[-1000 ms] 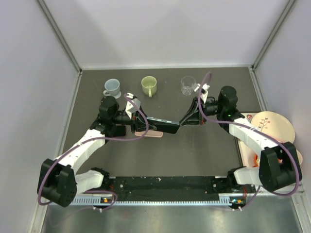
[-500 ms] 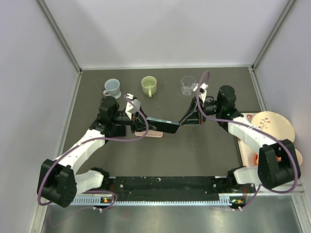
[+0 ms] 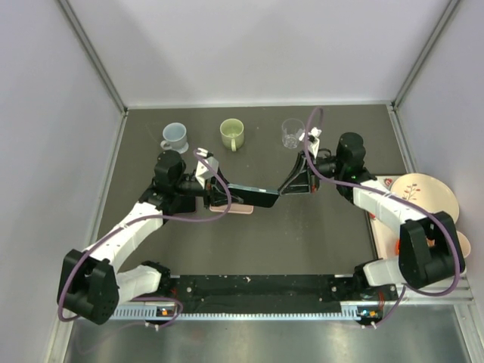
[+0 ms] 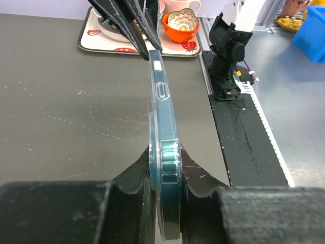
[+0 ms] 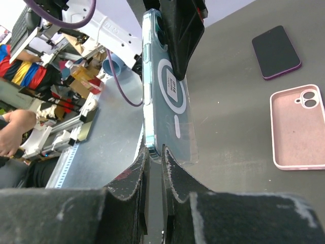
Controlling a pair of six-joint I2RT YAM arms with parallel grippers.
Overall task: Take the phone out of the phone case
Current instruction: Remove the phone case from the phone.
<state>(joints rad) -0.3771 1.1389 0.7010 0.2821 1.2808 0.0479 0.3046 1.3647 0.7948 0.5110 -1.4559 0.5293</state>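
Phone in clear phone case, on edge above desk; left jaws pinching one end, right jaws pinching case edge opposite.

The phone case is being seen as translucent, glossy, smooth plastic; the tabletop is being shown matt, dark and faintly scratched.

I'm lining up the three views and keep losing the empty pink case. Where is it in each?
Top external: pink case, left of centre, lying flat, partly under the clear-cased phone.
Left wrist: not in it.
Right wrist: pink case at the right edge, flat, hollow side up.
Shared landmark: the clear-cased phone shows in all three views.
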